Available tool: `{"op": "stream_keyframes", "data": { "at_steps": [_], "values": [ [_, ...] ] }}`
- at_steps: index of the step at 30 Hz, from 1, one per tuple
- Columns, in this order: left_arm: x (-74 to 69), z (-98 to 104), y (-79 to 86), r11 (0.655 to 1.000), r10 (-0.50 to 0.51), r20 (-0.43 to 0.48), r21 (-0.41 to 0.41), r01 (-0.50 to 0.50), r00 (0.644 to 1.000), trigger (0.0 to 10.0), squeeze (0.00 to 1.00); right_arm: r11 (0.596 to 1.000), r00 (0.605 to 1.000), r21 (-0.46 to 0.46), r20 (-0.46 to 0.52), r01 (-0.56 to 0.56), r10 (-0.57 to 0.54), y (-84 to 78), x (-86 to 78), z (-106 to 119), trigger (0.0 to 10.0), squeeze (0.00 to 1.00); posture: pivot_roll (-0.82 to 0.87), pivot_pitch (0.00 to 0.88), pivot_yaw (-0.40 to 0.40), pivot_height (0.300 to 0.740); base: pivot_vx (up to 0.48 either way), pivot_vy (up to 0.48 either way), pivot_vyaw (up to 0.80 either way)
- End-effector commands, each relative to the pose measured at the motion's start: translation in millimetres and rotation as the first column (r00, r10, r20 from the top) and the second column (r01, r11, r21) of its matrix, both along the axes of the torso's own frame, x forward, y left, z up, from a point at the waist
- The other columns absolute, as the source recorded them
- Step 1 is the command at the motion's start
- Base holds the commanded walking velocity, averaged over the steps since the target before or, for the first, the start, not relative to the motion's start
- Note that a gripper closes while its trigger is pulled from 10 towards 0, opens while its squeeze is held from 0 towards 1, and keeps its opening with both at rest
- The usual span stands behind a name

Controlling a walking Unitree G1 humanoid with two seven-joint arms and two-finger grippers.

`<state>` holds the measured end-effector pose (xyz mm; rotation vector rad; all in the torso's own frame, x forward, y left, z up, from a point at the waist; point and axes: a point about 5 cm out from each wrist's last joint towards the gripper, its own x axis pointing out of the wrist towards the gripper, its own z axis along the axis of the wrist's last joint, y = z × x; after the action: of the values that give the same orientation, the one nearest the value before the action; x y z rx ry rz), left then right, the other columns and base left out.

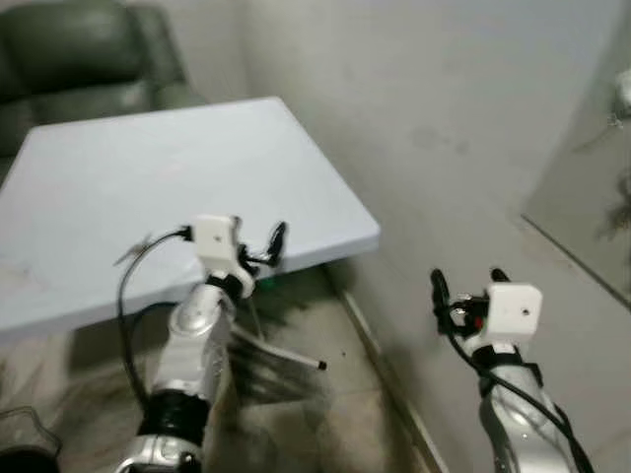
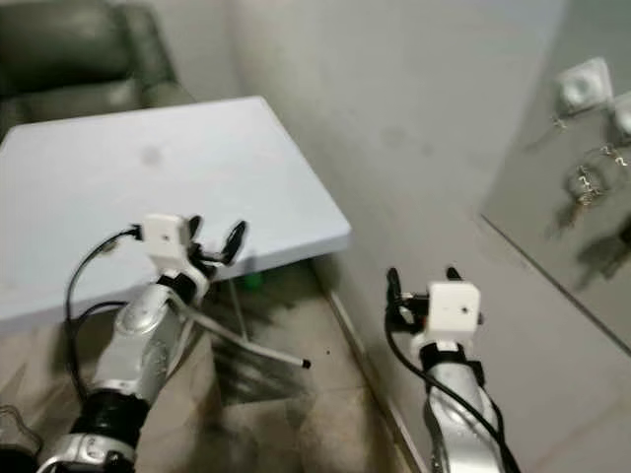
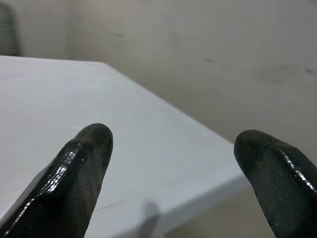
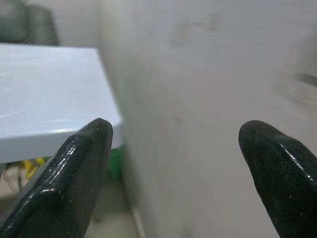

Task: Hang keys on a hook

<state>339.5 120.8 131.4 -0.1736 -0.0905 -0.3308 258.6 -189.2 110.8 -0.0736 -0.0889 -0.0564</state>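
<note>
Keys (image 2: 589, 180): hanging on the wall at 2 o'clock — beneath a white hook (image 2: 584, 85).
Right gripper (image 2: 422, 287): at 5 o'clock, fingers wide, empty, near the wall (image 2: 414, 128).
Left gripper (image 2: 215, 236): at 8 o'clock, fingers wide, empty — over the table (image 2: 118, 187) edge.
Armchair (image 1: 79, 59): 11 o'clock, behind the table.

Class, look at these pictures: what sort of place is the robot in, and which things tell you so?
Probably a corner of a home living room: a dark green armchair, a pale blue table against a plain wall, and keys hanging on the right.
</note>
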Motion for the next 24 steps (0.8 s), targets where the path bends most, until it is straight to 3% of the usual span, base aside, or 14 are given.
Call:
{"op": "stream_keyframes", "data": {
  "at_steps": [1,12,14,24],
  "values": [
    [0.8,-1.6,11.0,0.999,0.027,-0.007,0.027,-0.027,1.0,10.0,0.0,0.999,0.999,0.019,0.015,-0.032,0.031,9.0,3.7,3.7,10.0,0.0,-0.03,0.0,-0.004,0.74,0.0,0.0,0.8],
    [-1.8,-3.0,3.8,0.998,0.01,-0.006,0.057,-0.009,1.0,10.0,0.0,0.999,0.999,0.014,0.022,-0.04,0.04,6.3,7.2,6.8,10.0,0.0,-0.03,0.0,-0.011,0.74,0.0,0.0,0.75],
    [-1.7,-3.1,3.0,0.998,0.009,-0.007,0.058,-0.008,1.0,10.0,0.0,0.997,0.999,0.059,0.033,-0.044,0.042,6.6,7.0,8.1,10.0,0.0,-0.03,0.0,-0.01,0.74,0.0,0.0,0.0],
    [0.2,-0.6,1.0,0.998,0.0,0.005,0.063,-0.001,1.0,10.0,0.0,0.998,0.999,0.057,0.036,-0.041,0.039,6.1,7.1,9.1,10.0,0.0,-0.04,0.0,-0.006,0.74,0.0,0.0,0.0]
  ]
}}
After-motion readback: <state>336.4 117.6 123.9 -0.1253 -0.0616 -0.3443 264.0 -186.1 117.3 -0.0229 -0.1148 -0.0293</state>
